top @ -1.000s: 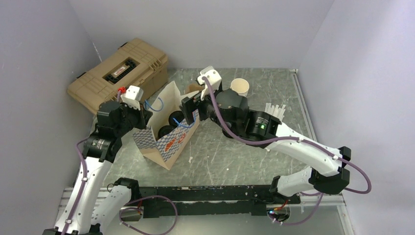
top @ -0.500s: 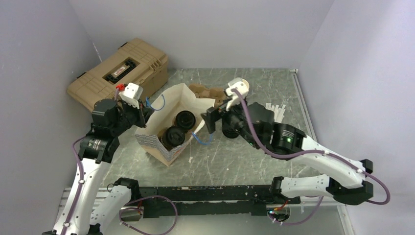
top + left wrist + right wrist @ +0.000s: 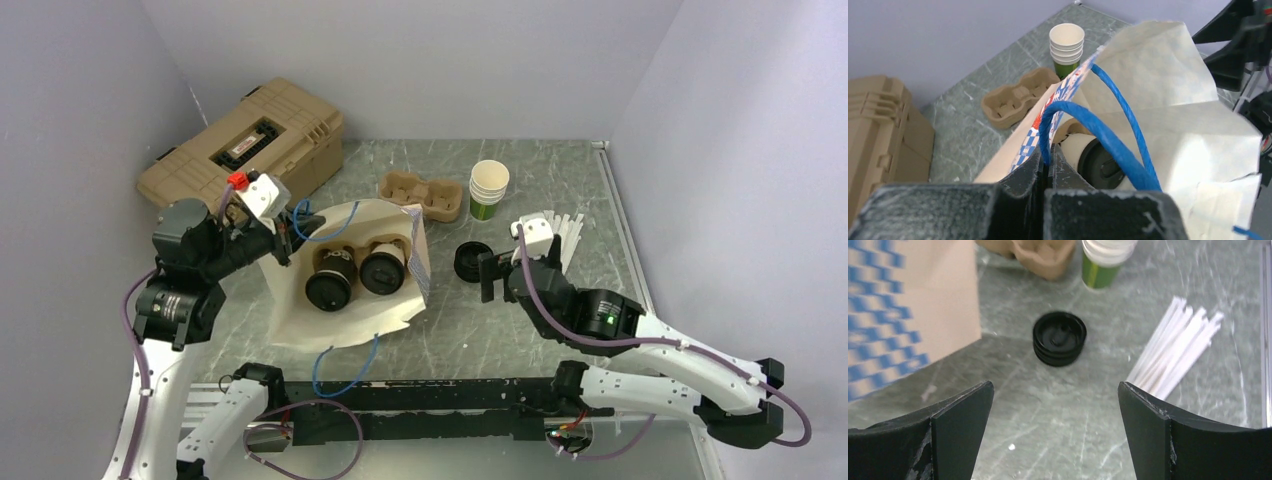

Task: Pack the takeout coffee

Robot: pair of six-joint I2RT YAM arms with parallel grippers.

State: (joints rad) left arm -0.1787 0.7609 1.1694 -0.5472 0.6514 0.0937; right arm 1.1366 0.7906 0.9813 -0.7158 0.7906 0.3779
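One takeout coffee (image 3: 330, 282) and a second takeout coffee (image 3: 383, 266) sit side by side inside the paper bag (image 3: 345, 325), whose wall hides their lower ends. The scratched grey worktop (image 3: 480, 340) stands between pale walls. Both cups tilt, with their black lids facing up and toward the near edge. The left pincer (image 3: 283, 237) is clamped on the bag's blue handle (image 3: 1068, 107). The right pincer (image 3: 487, 277) stands wide and holds nothing.

The paper bag (image 3: 330, 325) is creamy white inside; outside it has blue and white checks with red-orange bits. Its handles (image 3: 1108, 135) are bright blue. One coffee cup is black, the other pale, both with black tops. The stacked cups (image 3: 488, 188) are cream, green at the bottom (the loose lids (image 3: 471, 262) are black too). The straws (image 3: 563, 232) are white, the cup tray (image 3: 421, 196) brown, the box (image 3: 245, 150) tan, the table (image 3: 450, 330) grey-green.
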